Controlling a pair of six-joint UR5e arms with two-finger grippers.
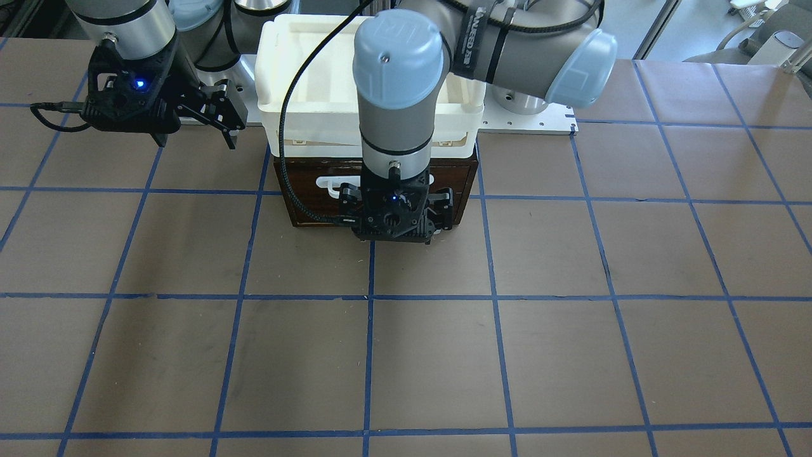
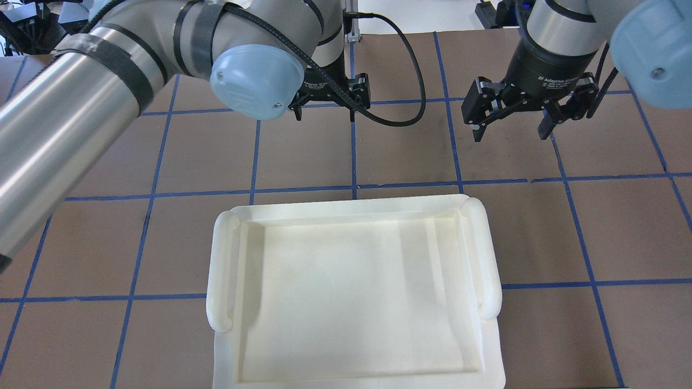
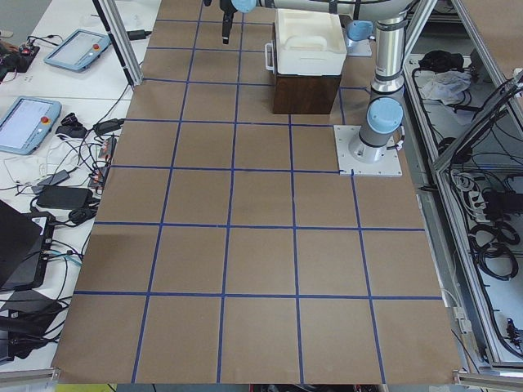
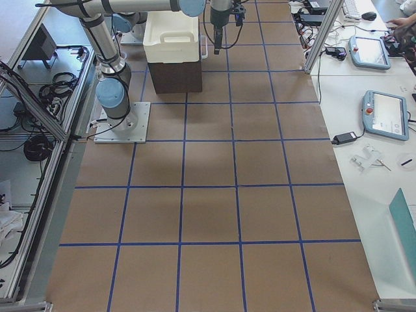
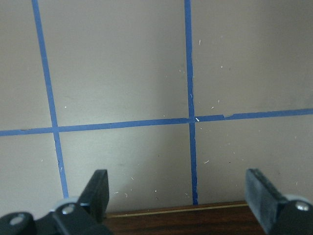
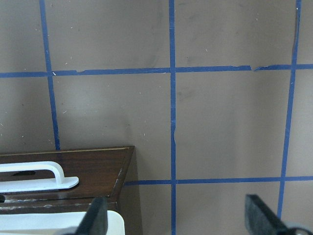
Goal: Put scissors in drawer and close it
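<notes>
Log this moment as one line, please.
drawer: looks shut | scissors: not visible | left gripper: open, high in front of drawer | right gripper: open, hovering aside

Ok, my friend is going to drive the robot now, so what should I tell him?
The left gripper is open and empty, high in front of the drawer.
The right gripper is open and empty, off to the side above the table.
The drawer looks shut, with the white tray sitting on top of its cabinet.
The scissors show in no view. They are probably inside the drawer, but that can't be checked.
The job seems done. What's left is likely just moving the arms away.
</notes>
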